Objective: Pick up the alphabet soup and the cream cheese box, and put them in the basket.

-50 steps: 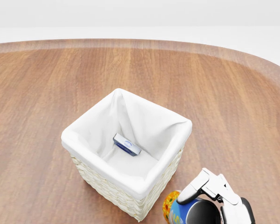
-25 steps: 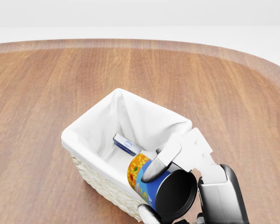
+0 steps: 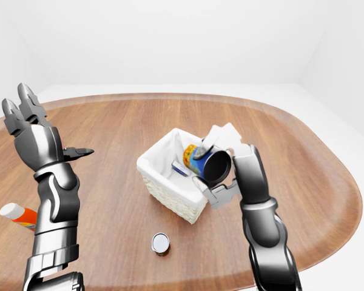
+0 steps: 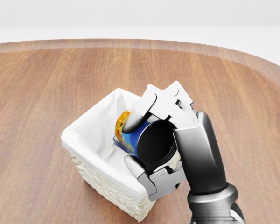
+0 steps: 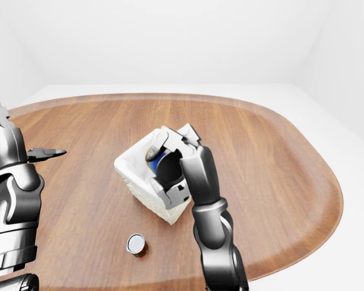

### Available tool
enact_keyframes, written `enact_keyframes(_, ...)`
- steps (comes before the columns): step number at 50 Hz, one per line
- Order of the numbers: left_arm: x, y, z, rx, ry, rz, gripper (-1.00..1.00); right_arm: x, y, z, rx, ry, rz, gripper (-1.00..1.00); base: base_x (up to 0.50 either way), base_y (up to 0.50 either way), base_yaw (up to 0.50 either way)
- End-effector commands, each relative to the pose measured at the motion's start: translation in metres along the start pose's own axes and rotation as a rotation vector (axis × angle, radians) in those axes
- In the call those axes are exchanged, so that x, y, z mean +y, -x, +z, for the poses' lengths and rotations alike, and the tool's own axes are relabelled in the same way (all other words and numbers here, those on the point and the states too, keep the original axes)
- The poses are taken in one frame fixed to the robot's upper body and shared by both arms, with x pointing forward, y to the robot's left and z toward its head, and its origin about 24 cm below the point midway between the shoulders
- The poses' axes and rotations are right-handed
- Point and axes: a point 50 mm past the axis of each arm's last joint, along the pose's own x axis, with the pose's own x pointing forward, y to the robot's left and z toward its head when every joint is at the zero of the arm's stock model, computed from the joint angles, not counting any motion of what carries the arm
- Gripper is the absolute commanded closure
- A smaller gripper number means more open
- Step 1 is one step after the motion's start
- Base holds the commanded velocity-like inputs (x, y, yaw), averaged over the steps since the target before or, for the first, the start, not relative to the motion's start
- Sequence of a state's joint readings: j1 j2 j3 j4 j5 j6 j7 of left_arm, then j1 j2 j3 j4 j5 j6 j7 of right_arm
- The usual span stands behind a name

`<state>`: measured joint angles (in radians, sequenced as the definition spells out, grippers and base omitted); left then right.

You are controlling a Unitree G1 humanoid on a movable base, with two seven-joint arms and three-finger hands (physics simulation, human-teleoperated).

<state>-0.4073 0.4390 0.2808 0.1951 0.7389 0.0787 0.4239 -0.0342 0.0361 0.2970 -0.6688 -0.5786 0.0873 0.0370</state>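
Wide wooden table (image 3: 109, 133), the white-lined basket (image 4: 84, 135) at centre, and the right hand (image 4: 165, 140) is over it, fingers (image 4: 135, 116) wrapped round the alphabet soup (image 4: 130, 128), tilted above the opening. The cream cheese box (image 3: 181, 170) already lies inside. Best to lower before releasing, clear of the rim. Left hand (image 3: 30, 124) is raised, fingers spread, empty.

Cream cheese box (image 3: 179, 169) mostly hidden behind alphabet soup (image 4: 130, 130) and right hand (image 4: 147, 140), basket (image 4: 91, 140) interior largely blocked, red-and-white tube (image 3: 17, 214) partly hidden behind left arm in left-eye view
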Motion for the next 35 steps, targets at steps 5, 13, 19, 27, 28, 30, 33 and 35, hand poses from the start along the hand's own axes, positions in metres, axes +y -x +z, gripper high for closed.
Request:
enact_keyframes(5,0.002,0.000,0.000,0.002,0.009,0.005,-1.00,0.005,-0.049,-0.024,0.031,-0.057,-0.040,1.00,0.00,0.00,0.00)
enact_keyframes(13,0.002,0.000,0.000,0.003,0.015,0.006,-1.00,0.010,-0.067,-0.045,0.096,-0.052,-0.029,1.00,0.00,0.00,0.00)
enact_keyframes(19,0.001,0.000,0.000,0.000,0.013,0.005,-1.00,0.017,-0.078,-0.070,0.192,-0.081,-0.021,1.00,0.00,0.00,0.00)
enact_keyframes(27,0.000,0.000,-0.001,0.003,0.013,0.004,-1.00,0.030,-0.099,-0.099,0.315,-0.056,0.014,1.00,0.00,0.00,0.00)
enact_keyframes(28,0.000,0.000,-0.001,0.002,0.014,0.004,-1.00,0.031,-0.100,-0.103,0.334,-0.054,0.017,1.00,0.00,0.00,0.00)
enact_keyframes(30,0.000,0.000,0.000,0.001,0.014,0.003,-1.00,0.036,-0.106,-0.119,0.412,-0.042,0.025,1.00,0.00,0.00,0.00)
enact_keyframes(33,0.001,0.000,0.000,0.001,0.013,0.002,-1.00,0.040,-0.113,-0.137,0.505,-0.016,0.035,1.00,0.00,0.00,0.00)
enact_keyframes(35,0.001,0.000,0.000,-0.001,0.014,0.002,-1.00,0.041,-0.116,-0.141,0.533,-0.007,0.037,1.00,0.00,0.00,0.00)
